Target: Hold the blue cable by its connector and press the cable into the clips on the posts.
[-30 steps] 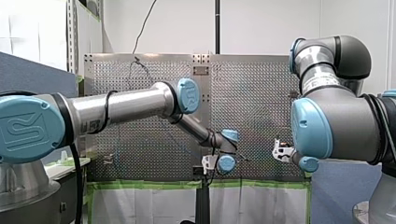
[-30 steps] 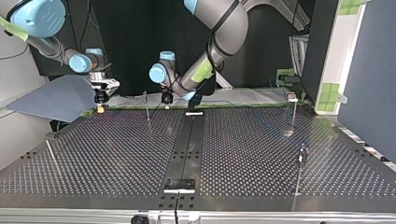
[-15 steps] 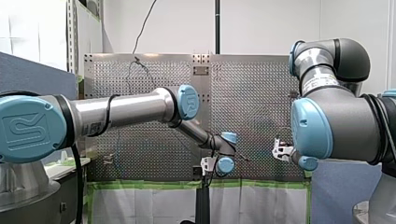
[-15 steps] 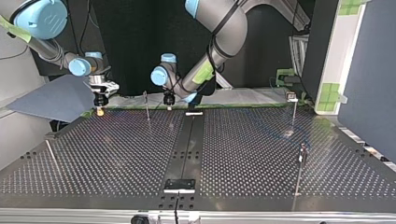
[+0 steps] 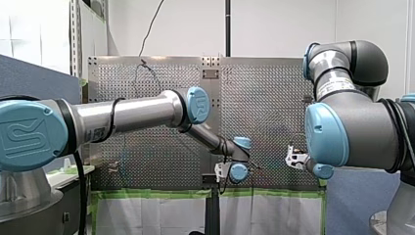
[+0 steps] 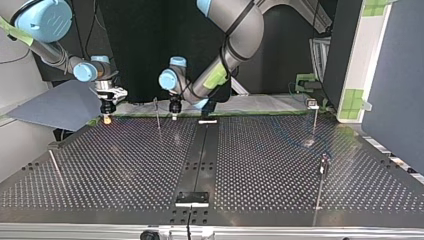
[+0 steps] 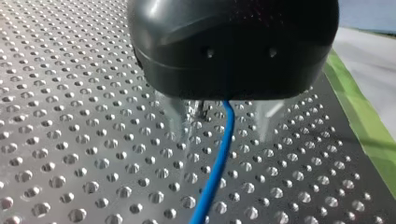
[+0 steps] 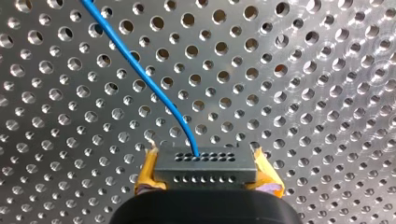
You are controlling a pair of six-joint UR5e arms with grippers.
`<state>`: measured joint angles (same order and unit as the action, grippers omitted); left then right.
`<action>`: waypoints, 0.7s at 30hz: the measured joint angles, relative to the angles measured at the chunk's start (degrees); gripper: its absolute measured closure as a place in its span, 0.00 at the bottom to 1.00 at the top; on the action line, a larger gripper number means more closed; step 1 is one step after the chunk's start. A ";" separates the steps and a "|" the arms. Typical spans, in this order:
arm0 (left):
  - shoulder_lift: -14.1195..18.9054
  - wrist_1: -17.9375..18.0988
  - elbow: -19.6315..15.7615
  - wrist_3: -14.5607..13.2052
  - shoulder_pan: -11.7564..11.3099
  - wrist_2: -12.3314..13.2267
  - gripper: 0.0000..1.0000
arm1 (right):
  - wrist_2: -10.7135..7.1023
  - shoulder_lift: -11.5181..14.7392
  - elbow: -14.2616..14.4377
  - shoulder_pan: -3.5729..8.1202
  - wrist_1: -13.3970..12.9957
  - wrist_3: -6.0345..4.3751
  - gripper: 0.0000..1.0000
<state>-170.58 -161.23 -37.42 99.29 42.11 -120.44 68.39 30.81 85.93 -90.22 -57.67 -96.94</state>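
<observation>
Edging nearer the post, the left pincer, released, straddles the blue cable. Right pincer clamps the connector; clipping nears.

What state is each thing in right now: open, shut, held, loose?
Right gripper: jaws shut on the connector.
Connector: clamped in the right jaws.
Blue cable: runs out of the connector, loose between the left jaws.
Left gripper: jaws open around the cable, not gripping.
Posts: upright; whether any holds cable, too small to tell.
</observation>
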 joint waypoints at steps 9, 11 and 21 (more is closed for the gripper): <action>0.21 -3.92 -0.95 -1.35 0.39 1.65 0.00 | 0.00 -0.05 0.00 -0.18 0.00 0.06 1.00; 0.48 -4.94 -1.62 -1.84 0.61 2.45 0.00 | 0.00 -0.06 0.00 -0.20 0.02 0.07 1.00; 4.61 -5.17 -6.45 -2.77 0.98 6.61 0.00 | 0.00 -0.15 0.01 -0.23 0.15 0.05 1.00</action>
<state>-165.96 -166.40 -43.87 96.53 43.09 -113.84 68.39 30.66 85.93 -90.45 -57.52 -96.89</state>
